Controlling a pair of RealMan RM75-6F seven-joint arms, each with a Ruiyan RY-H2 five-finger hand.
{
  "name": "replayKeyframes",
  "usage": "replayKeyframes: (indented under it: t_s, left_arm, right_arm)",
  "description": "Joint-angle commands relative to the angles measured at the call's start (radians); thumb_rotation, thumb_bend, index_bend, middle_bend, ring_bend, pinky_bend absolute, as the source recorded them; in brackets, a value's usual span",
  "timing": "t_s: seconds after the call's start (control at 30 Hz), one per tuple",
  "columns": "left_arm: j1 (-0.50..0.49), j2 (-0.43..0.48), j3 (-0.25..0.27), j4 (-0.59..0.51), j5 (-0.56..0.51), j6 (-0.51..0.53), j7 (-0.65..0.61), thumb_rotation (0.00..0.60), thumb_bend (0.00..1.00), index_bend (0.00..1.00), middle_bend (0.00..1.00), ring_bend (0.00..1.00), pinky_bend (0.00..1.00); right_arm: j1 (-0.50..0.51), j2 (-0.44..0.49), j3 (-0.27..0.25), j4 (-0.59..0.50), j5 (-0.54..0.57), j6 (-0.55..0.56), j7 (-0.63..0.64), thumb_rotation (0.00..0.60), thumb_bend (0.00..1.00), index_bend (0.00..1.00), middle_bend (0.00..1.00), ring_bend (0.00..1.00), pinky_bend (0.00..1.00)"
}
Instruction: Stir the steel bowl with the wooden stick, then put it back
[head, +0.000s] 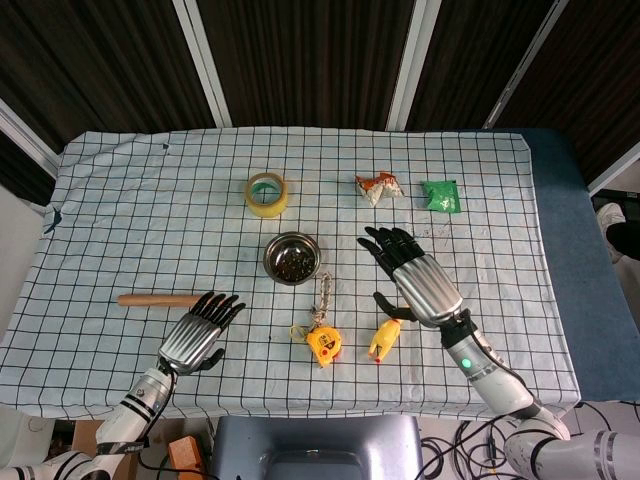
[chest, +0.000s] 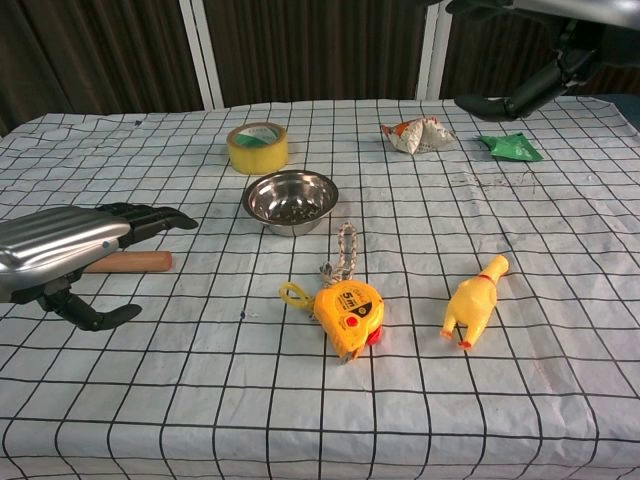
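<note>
The steel bowl (head: 291, 258) (chest: 290, 200) stands mid-table with dark bits inside. The wooden stick (head: 157, 299) (chest: 128, 262) lies flat on the checked cloth at the left. My left hand (head: 200, 333) (chest: 70, 250) hovers just right of the stick's end, fingers spread, holding nothing; in the chest view it covers part of the stick. My right hand (head: 415, 279) (chest: 530, 60) hangs open to the right of the bowl, above the cloth, fingers pointing toward the far edge.
A yellow tape roll (head: 267, 193) sits behind the bowl. A yellow tape measure (head: 322, 343) with a cord and a rubber chicken (head: 385, 341) lie in front. A crumpled wrapper (head: 377, 187) and a green packet (head: 440, 195) lie far right.
</note>
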Motion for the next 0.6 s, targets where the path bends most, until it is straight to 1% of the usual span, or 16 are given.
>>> replayKeyframes:
  t_s: [0.03, 0.2, 0.33, 0.4, 0.5, 0.6]
  left_arm:
    - [-0.002, -0.005, -0.001, 0.001, -0.002, 0.008, 0.003, 0.600, 0.37, 0.00, 0.01, 0.00, 0.00]
    - [-0.007, -0.022, -0.003, 0.004, -0.036, 0.024, 0.070, 0.600, 0.37, 0.00, 0.00, 0.00, 0.00]
    - [-0.004, -0.024, 0.001, -0.005, -0.084, 0.048, 0.154, 0.600, 0.39, 0.00, 0.00, 0.00, 0.00]
    - [-0.004, -0.032, -0.005, 0.015, -0.101, 0.062, 0.176, 0.600, 0.39, 0.00, 0.00, 0.00, 0.00]
    - [-0.018, -0.064, -0.015, 0.108, -0.083, 0.068, 0.169, 0.600, 0.41, 0.00, 0.01, 0.00, 0.00]
    - [-0.020, -0.095, -0.020, 0.218, -0.053, 0.099, 0.159, 0.600, 0.43, 0.00, 0.05, 0.00, 0.00]
  right_arm:
    - [-0.007, 0.025, -0.003, -0.017, -0.004, 0.006, 0.013, 0.600, 0.33, 0.00, 0.00, 0.00, 0.08]
    - [-0.034, 0.082, -0.016, -0.029, -0.040, 0.034, 0.065, 0.600, 0.33, 0.00, 0.00, 0.00, 0.08]
    - [-0.064, 0.162, -0.038, -0.030, -0.070, 0.042, 0.131, 0.600, 0.33, 0.00, 0.00, 0.00, 0.08]
    - [-0.085, 0.196, -0.049, -0.027, -0.093, 0.062, 0.161, 0.600, 0.34, 0.00, 0.00, 0.00, 0.08]
    - [-0.127, 0.252, -0.089, 0.004, -0.160, 0.097, 0.231, 0.600, 0.34, 0.00, 0.00, 0.00, 0.08]
    - [-0.174, 0.279, -0.131, 0.071, -0.211, 0.142, 0.279, 0.600, 0.34, 0.00, 0.00, 0.00, 0.08]
